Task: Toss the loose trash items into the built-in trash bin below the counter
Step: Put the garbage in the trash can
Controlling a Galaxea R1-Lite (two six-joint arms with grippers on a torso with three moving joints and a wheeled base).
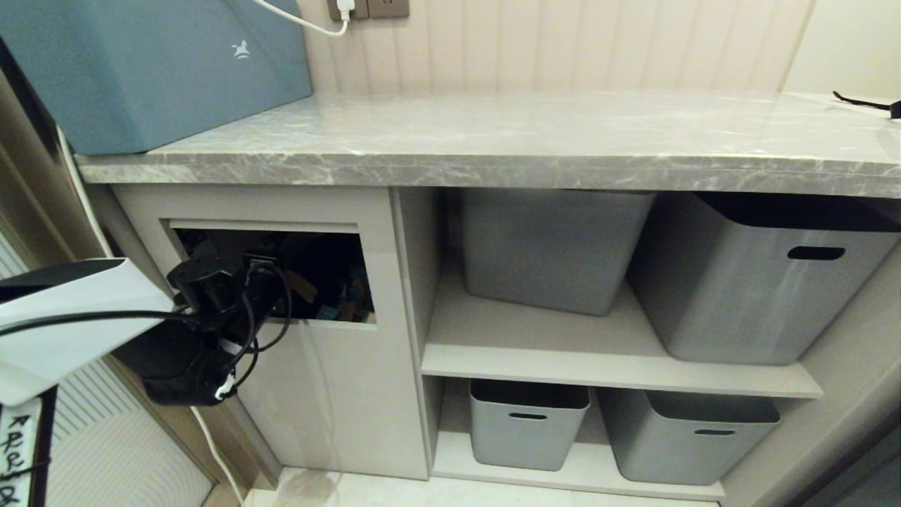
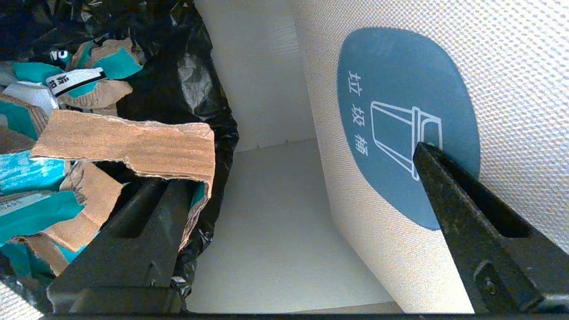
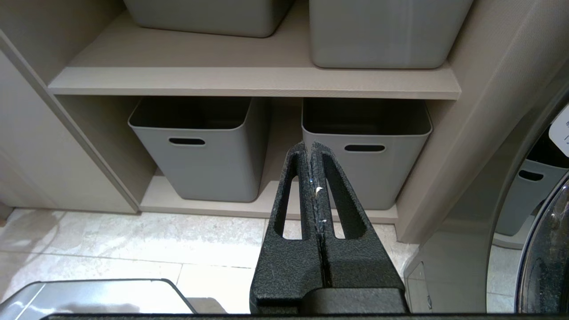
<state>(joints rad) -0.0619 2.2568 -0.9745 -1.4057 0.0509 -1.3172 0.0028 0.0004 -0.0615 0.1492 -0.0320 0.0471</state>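
- Overhead, counter (image 1: 535,141): thick grey veined marble slab.
- Built-in trash bin (image 1: 331,394): smooth beige panel below it, flap (image 2: 511,66) tilted inward.
- Left gripper (image 2: 306,169): inside the opening, spread wide, empty.
- Loose trash items (image 2: 129,146): torn corrugated scraps on black liner (image 2: 195,89).
- Right gripper (image 3: 311,153): clenched, near grey tubs (image 3: 200,146).

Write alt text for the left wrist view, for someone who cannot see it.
The left end effector, jaws wide open, reaches into the built-in trash bin, whose beige flap with its round blue sticker is beside one finger. Beside the other finger, torn cardboard and turquoise scraps lie in a black bin bag.
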